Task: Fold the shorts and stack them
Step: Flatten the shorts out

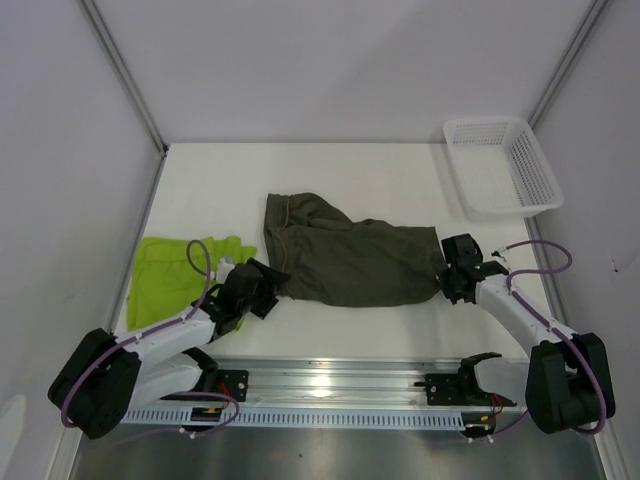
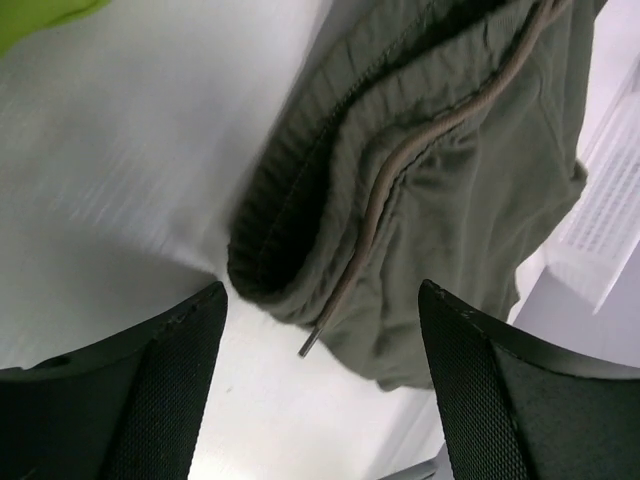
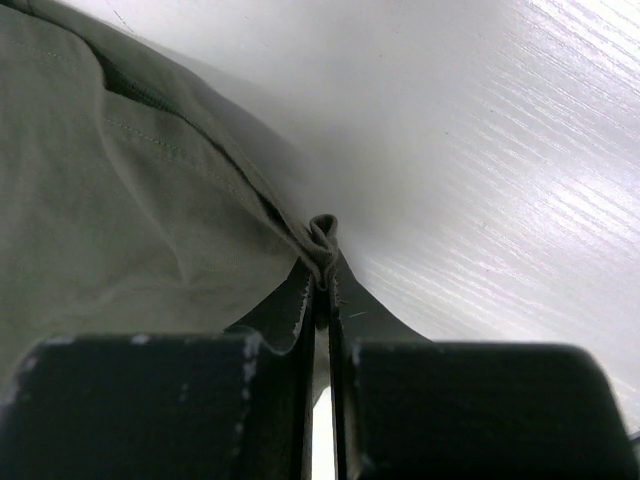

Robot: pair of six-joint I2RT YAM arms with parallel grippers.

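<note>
The dark olive-grey shorts [image 1: 345, 255] lie spread across the middle of the table. The lime green shorts [image 1: 175, 275] lie folded at the left edge. My left gripper [image 1: 268, 290] is open and empty at the olive shorts' near-left corner; in the left wrist view its fingers [image 2: 170, 370] flank the waistband [image 2: 300, 230] and drawstring tip [image 2: 310, 345] without touching. My right gripper [image 1: 447, 283] is shut on the olive shorts' near-right edge; the right wrist view shows a pinch of cloth [image 3: 322, 245] between the fingertips.
A white mesh basket [image 1: 500, 165] stands at the back right corner. Grey walls enclose the table on three sides. A metal rail [image 1: 330, 385] carrying the arm bases runs along the near edge.
</note>
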